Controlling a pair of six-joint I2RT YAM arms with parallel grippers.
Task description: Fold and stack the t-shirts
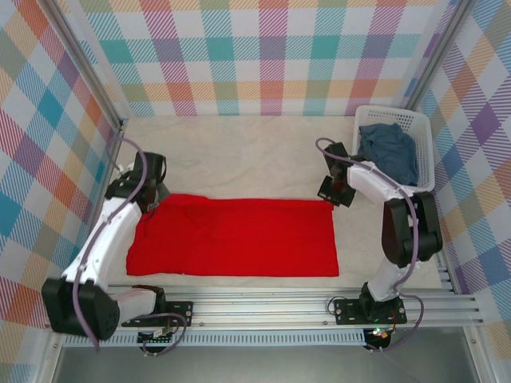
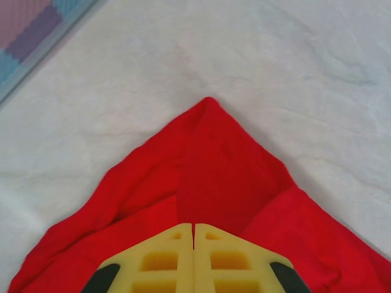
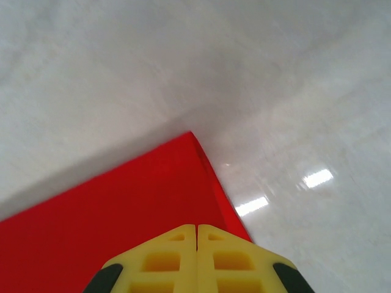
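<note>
The red t-shirt (image 1: 231, 238) is spread flat on the table (image 1: 239, 152), its far corners pinched by the closed left gripper (image 2: 193, 227) and right gripper (image 3: 197, 227). The blue-grey t-shirt (image 1: 389, 148) is bunched in the white basket (image 1: 428, 148).

A t-shirt (image 1: 231, 237) lies spread across the near middle of the bench (image 1: 239, 155). The left tool (image 1: 151, 199) is at its far left corner, the right tool (image 1: 334, 196) at its far right corner. Behind and to the right, a basket (image 1: 425, 128) holds the second t-shirt (image 1: 389, 148).
</note>
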